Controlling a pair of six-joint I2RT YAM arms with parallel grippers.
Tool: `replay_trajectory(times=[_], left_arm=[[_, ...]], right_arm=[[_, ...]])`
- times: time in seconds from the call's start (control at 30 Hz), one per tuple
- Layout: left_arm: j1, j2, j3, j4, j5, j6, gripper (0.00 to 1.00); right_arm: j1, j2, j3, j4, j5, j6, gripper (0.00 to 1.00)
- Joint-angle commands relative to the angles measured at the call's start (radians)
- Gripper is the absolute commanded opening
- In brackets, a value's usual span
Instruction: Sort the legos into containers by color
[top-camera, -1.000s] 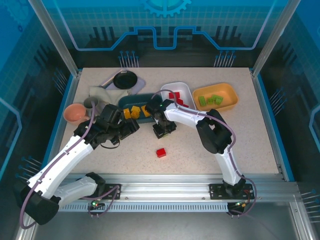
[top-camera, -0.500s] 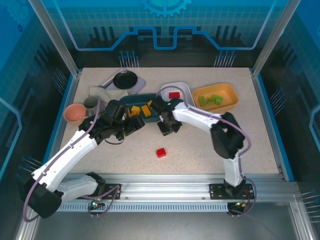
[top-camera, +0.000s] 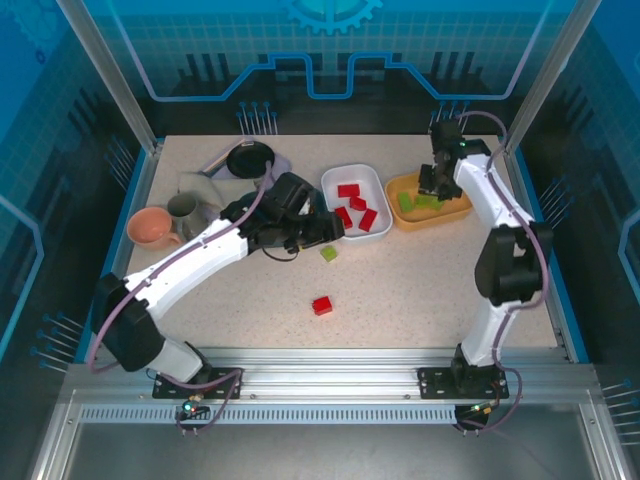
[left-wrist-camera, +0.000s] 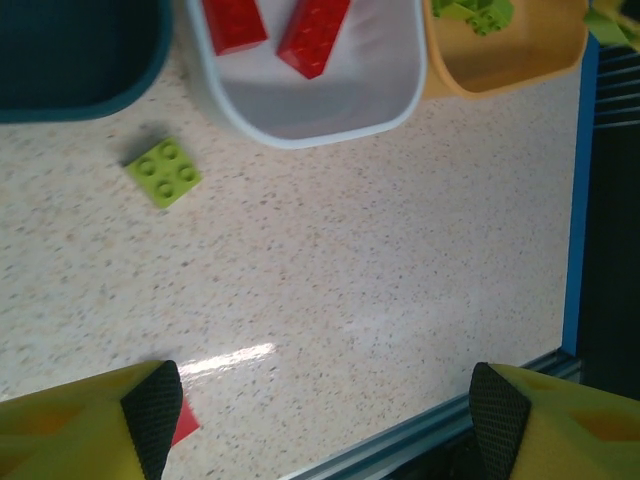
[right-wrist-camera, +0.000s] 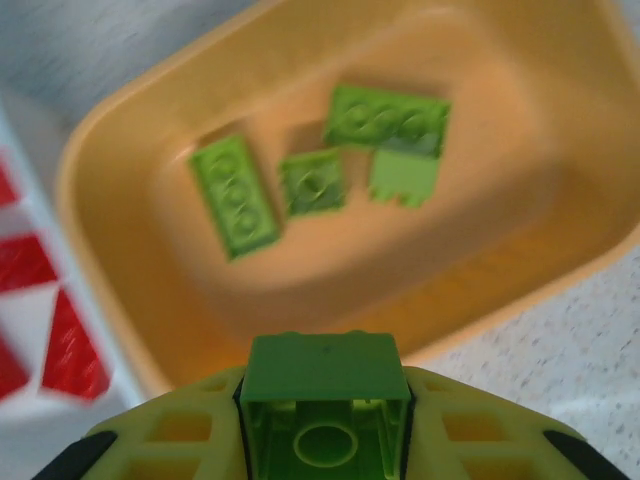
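Right wrist view first: my right claw (right-wrist-camera: 325, 425) is clamped tight on a green brick (right-wrist-camera: 325, 375), hollow underside facing the lens, pinched between both fingers. Just beyond it, at 12 o'clock, the yellow-orange dish (right-wrist-camera: 520, 230) lies wide below, with several green bricks (right-wrist-camera: 235, 195) already lying on its floor. From the top camera that claw hangs over the dish's middle, up at the far right of the desk (left-wrist-camera: 380, 280).

Over to my left claw (left-wrist-camera: 325, 430): fingers spread wide, nothing between them, just bare speckled surface underneath. At 10 o'clock in its own view a loose green brick (left-wrist-camera: 163, 172) sits studs up on the desk, alone, close to the rims of two dishes but touching neither. The teal dish (left-wrist-camera: 70, 50) fills the 11 o'clock corner; the white dish (left-wrist-camera: 330, 105) is at 12 o'clock, holding red bricks (left-wrist-camera: 315, 35). Down by my left finger pokes a corner of a lone red brick (left-wrist-camera: 185, 425).

From above, that red brick lies out on the open desk at 6 o'clock from the loose green one, well apart from every dish.
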Motion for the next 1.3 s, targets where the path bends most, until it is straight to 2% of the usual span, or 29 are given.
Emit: replay_trajectory(times=[0.0, 0.27, 0.47, 0.53, 0.67, 0.8, 0.93, 1.03, 1.13, 1.27], left_arm=[[-0.014, 0.055, 0.081, 0.030, 0.041, 0.064, 0.79], [-0.026, 0.139, 0.154, 0.086, 0.074, 0.089, 0.79], [-0.049, 0.141, 0.174, 0.183, 0.077, 0.101, 0.80], [-0.055, 0.134, 0.173, 0.212, 0.068, 0.104, 0.80], [-0.059, 0.133, 0.177, 0.215, 0.049, 0.099, 0.81], [-0.059, 0.148, 0.198, 0.114, 0.008, 0.111, 0.81], [-0.056, 0.171, 0.220, -0.029, -0.057, 0.139, 0.81], [-0.045, 0.171, 0.186, -0.092, -0.102, 0.138, 0.82], [-0.033, 0.157, 0.117, -0.101, -0.084, 0.129, 0.82], [-0.054, 0.158, 0.042, -0.167, -0.037, 0.177, 0.82]], right_arm=[[-0.071, 0.138, 0.134, -0.033, 0.010, 0.069, 0.29], [-0.143, 0.428, 0.455, -0.125, -0.005, 0.151, 0.30], [-0.146, 0.561, 0.615, -0.191, -0.034, 0.180, 0.35], [-0.147, 0.568, 0.619, -0.190, -0.035, 0.191, 0.40], [-0.143, 0.560, 0.624, -0.187, -0.047, 0.189, 0.59], [-0.121, 0.487, 0.620, -0.184, -0.046, 0.150, 0.67], [-0.074, 0.292, 0.487, -0.124, -0.049, 0.112, 0.67], [-0.014, 0.071, 0.238, 0.008, -0.066, 0.099, 0.67], [0.062, -0.166, -0.060, 0.156, -0.094, 0.093, 0.67], [0.186, -0.385, -0.342, 0.184, -0.115, 0.094, 0.68]])
